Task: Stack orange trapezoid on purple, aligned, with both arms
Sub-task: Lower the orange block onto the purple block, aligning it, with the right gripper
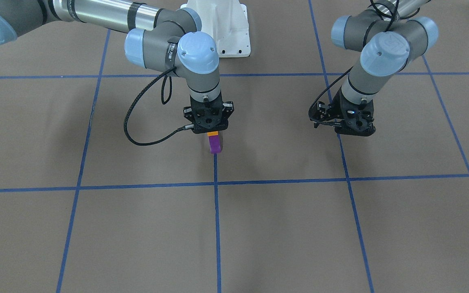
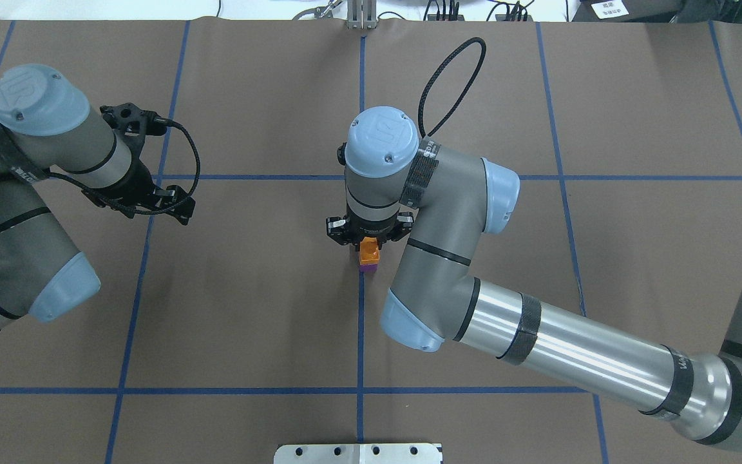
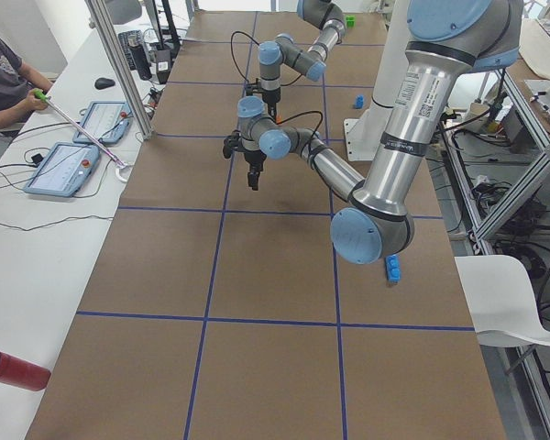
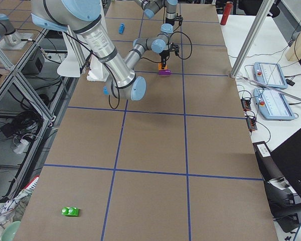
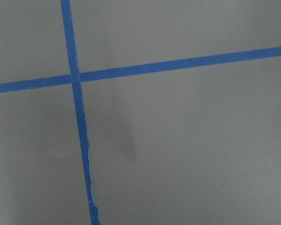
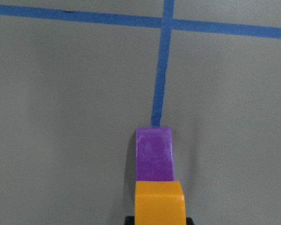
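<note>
The orange trapezoid (image 1: 213,133) is held in my right gripper (image 1: 211,131), which is shut on it. It sits directly on top of the purple block (image 1: 215,145), which stands on a blue tape line at the table's middle. I cannot tell whether it is pressed fully down. The overhead view shows the orange block (image 2: 369,252) over the purple block (image 2: 367,267) under my right gripper (image 2: 369,243). The right wrist view shows the orange block (image 6: 159,201) and the purple block (image 6: 154,152) in line. My left gripper (image 1: 354,131) hangs open and empty off to the side (image 2: 174,205).
The white pedestal (image 1: 218,28) stands behind the stack. A blue block (image 3: 392,268) lies near the robot's base. A green block (image 4: 70,211) lies at the table's right end and a red cylinder (image 3: 14,369) at its left end. An operator (image 3: 5,73) sits across the table.
</note>
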Robot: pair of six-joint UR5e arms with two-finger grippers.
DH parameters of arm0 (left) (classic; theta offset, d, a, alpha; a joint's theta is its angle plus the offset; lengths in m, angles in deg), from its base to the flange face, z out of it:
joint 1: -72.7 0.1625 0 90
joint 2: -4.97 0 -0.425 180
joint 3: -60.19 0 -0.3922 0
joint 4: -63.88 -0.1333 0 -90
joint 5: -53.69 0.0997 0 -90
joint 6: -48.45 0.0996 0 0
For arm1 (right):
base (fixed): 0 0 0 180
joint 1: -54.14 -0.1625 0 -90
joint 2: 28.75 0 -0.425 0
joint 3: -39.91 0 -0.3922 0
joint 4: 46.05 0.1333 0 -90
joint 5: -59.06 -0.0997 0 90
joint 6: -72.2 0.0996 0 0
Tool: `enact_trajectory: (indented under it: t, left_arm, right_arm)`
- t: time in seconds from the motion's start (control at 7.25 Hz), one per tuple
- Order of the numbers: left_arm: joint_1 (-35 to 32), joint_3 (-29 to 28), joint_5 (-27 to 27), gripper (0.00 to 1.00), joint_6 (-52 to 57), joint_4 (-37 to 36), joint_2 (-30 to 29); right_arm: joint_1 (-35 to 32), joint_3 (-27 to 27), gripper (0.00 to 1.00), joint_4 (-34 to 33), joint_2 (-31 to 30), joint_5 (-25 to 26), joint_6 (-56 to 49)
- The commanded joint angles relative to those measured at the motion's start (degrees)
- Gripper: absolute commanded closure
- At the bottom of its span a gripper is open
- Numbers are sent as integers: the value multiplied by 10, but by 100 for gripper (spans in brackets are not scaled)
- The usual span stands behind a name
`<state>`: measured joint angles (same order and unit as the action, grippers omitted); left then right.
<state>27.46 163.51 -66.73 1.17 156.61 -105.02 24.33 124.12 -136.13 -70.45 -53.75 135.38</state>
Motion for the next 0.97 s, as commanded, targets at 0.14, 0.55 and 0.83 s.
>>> enact_trajectory:
  t: [0.14, 0.55, 0.83]
  left_arm:
    - [0, 1, 0, 0, 0, 0, 0]
    - [1, 2, 0, 0, 0, 0, -1]
    - [1, 3, 0, 0, -2, 0, -1]
  right_arm:
    - [6, -1, 100, 0, -1, 1, -10]
    - [8, -3, 100, 0, -2, 5, -12]
    - [9, -10, 100, 0, -1, 5, -12]
